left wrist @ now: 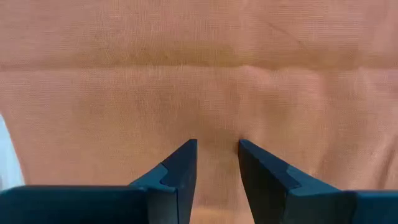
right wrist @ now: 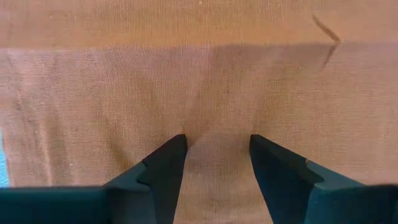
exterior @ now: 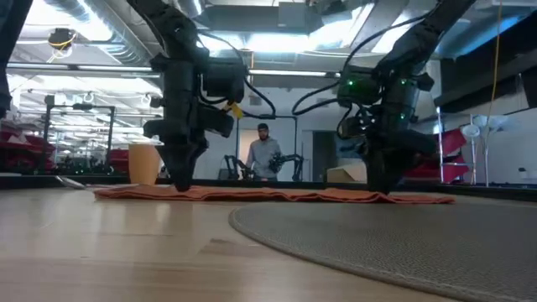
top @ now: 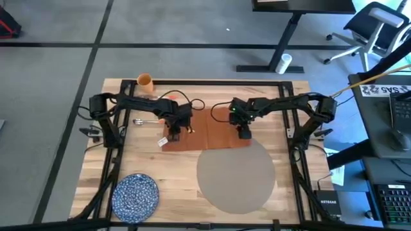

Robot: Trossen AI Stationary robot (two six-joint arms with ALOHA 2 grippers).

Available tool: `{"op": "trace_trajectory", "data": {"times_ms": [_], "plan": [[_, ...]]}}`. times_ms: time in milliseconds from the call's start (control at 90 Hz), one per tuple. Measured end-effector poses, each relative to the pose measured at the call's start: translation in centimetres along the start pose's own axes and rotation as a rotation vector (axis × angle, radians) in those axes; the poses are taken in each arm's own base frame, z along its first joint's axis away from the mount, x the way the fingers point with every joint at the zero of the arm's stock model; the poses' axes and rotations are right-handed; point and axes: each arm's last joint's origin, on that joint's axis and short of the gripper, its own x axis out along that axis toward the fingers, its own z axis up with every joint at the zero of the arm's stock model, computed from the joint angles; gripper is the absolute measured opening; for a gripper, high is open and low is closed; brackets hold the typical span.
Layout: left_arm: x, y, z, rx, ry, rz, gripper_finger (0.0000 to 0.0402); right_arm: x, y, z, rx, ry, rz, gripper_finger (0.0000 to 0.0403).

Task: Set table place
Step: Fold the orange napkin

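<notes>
Wooden table [top: 173,170]: both grippers, left [top: 173,136] and right [top: 244,135], press narrowly parted fingers onto rust-red napkin [top: 209,131] beside placemat [top: 236,176].

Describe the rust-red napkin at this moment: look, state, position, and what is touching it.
The napkin is a rust-red woven cloth, rectangular, lying nearly flat with slight ripples on the table behind the round placemat, whose far edge it meets. The left tool presses down near its left end, the right tool near its right end; each has its fingers slightly apart with cloth nearly flat between them.
</notes>
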Motion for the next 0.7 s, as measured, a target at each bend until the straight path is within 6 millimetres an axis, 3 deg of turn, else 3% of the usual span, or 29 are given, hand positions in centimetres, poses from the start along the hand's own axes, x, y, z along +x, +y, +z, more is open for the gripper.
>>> {"op": "trace_trajectory", "data": {"times_ms": [344, 556, 700], "plan": [[2.4, -0.7, 0.5, 0.013, 0.049, -0.052, 0.0102, 0.9, -0.1, 0.0, 0.004, 0.022, 0.016, 0.0143], [2.6, -0.6, 0.5, 0.044, 0.049, -0.057, 0.0095, 1.0, -0.2, -0.1, 0.005, 0.031, -0.012, 0.0076], [2.6, -0.5, 0.5, 0.051, 0.047, -0.059, 0.0054, 1.0, -0.3, -0.1, 0.005, 0.040, -0.027, 0.0014]]}}
